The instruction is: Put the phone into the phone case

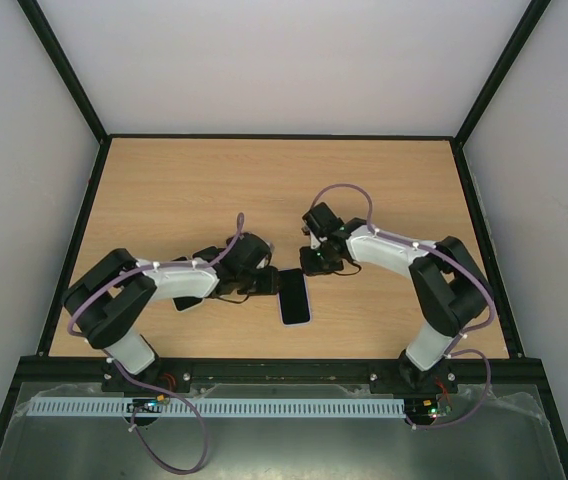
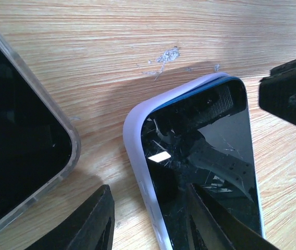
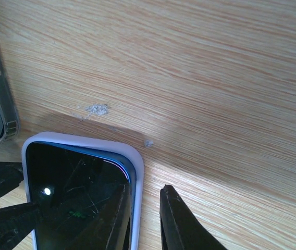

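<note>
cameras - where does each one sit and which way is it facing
Top external: above and behind the bases, looking down on the table; left arm and right arm show whole.
Left wrist: on the left arm, facing the phone in its lilac case; left gripper at the bottom.
Right wrist: on the right arm, facing the same phone; right gripper at the bottom.
Shared: both wrist views hold the phone, the clear case and a pale scuff.

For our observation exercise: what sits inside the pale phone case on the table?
A black-screened phone lies inside the phone case, its blue edge raised at one corner. Both wrist views cut off its other end, so its seating there cannot be seen.
</note>
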